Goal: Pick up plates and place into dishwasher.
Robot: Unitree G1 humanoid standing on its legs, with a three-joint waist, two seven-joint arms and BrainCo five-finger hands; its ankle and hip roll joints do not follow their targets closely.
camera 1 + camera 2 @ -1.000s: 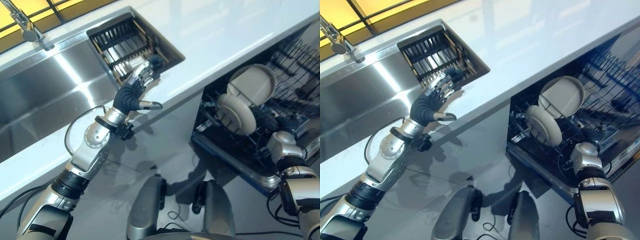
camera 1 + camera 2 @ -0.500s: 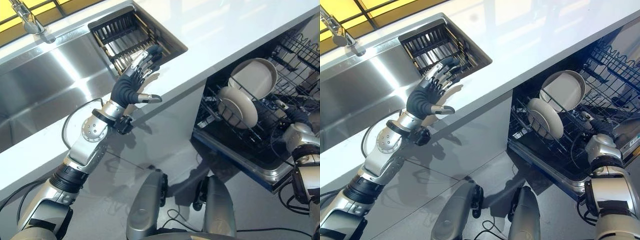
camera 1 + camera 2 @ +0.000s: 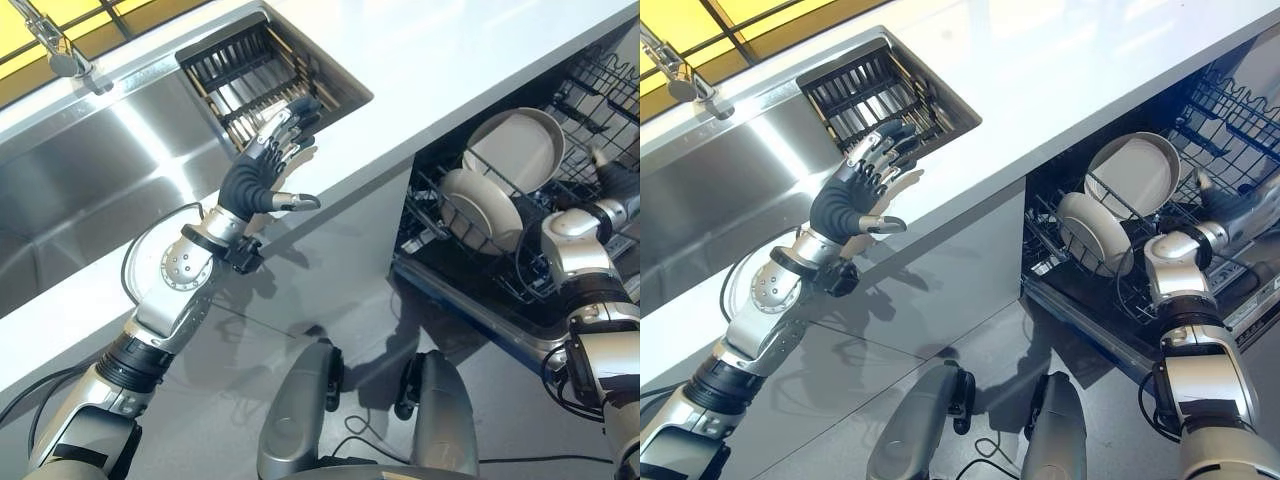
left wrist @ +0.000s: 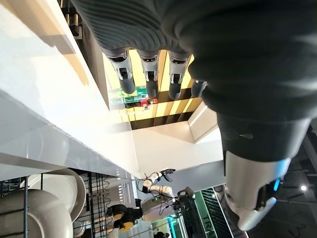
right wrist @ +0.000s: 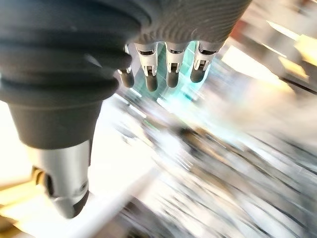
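Two cream plates stand on edge in the dishwasher's lower rack [image 3: 445, 262]: a rear plate [image 3: 513, 150] and a front plate [image 3: 480, 208]. They also show in the left wrist view [image 4: 29, 208]. My right hand [image 3: 1228, 208] reaches into the dishwasher just right of the plates, apart from them, its fingers [image 5: 168, 69] straight and holding nothing. Over the counter edge beside the sink's dish rack [image 3: 250, 75], my left hand [image 3: 258, 178] hovers open with its fingers [image 4: 148, 69] spread and empty.
A steel sink [image 3: 90, 170] with a faucet [image 3: 55, 48] lies at the left, with the black slatted dish rack at its right end. The white counter [image 3: 450, 55] runs over the open dishwasher. The wire rack [image 3: 600, 85] extends to the right of the plates.
My right hand has risen from low at the dishwasher's front to beside the plates, and the view shifted a little. The left hand has barely moved.
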